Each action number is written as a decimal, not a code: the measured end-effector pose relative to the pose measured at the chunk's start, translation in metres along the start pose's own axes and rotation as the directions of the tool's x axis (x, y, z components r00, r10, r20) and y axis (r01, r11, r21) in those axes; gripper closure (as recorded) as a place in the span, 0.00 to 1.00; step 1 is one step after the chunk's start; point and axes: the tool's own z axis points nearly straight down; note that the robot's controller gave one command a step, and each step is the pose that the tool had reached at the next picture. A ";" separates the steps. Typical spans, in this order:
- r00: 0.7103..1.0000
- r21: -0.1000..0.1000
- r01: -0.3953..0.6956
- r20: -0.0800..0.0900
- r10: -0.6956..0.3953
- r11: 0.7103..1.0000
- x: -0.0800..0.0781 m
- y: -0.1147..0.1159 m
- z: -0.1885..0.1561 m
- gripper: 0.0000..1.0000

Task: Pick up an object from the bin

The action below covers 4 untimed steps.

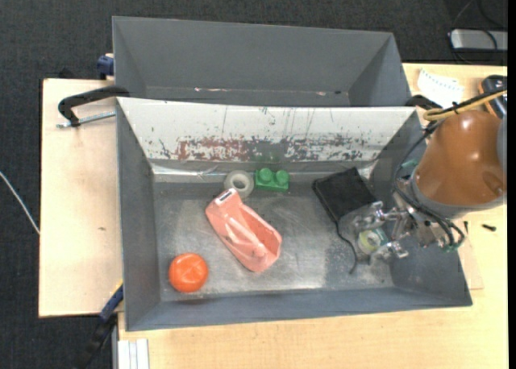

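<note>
Gripper [377,238]: low at the right end of the bin [134,198]; released or clenched, cannot tell.
Black flat pad [345,192]: nearest thing, just beyond the jaws toward the back wall; judged the likely pick because it is closest.
Pink bottle [243,233], orange ball [189,272]: well apart from the jaws, out of reach for now.
</note>
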 end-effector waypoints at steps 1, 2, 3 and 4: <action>1.000 -0.004 -0.003 -0.009 0.003 1.000 0.004 0.004 -0.040 1.00; 1.000 0.005 -0.010 0.006 0.010 1.000 -0.003 0.009 -0.059 1.00; 1.000 -0.006 0.000 -0.012 0.000 1.000 0.009 0.011 -0.085 1.00; 1.000 0.005 -0.011 0.005 0.011 1.000 -0.002 0.013 -0.064 1.00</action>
